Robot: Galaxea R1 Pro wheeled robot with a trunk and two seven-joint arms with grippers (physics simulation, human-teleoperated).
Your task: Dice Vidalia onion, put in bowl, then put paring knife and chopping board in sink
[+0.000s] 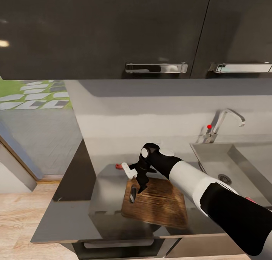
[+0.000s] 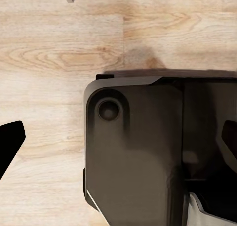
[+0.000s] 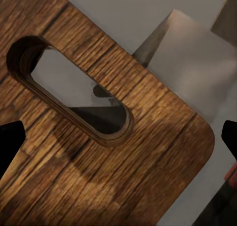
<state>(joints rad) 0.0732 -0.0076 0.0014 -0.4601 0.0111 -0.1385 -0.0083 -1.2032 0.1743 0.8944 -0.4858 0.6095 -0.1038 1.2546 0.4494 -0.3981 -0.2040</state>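
Observation:
The dark-brown chopping board [image 1: 158, 204] lies on the grey countertop [image 1: 107, 193], left of the sink [image 1: 219, 163]. My right gripper [image 1: 141, 186] points down over the board's slot-handle end [image 3: 74, 95]. It is open, its dark fingertips [image 3: 11, 143] wide apart and holding nothing. A small red piece [image 1: 119, 165] that looks like the paring knife's handle lies just behind the board's left corner. A reddish edge [image 3: 230, 174] also shows in the right wrist view. My left gripper [image 2: 118, 142] is open over the wooden floor. A reddish bit, likely the onion, shows in the sink just past my right arm; no bowl is clearly in view.
The chrome faucet [image 1: 226, 120] with a red knob [image 1: 209, 126] stands behind the sink. Dark wall cabinets [image 1: 113, 29] with steel handles hang overhead. The counter ends at the left, with wooden floor [image 1: 22, 214] below. My own dark base [image 2: 143, 152] lies under the left gripper.

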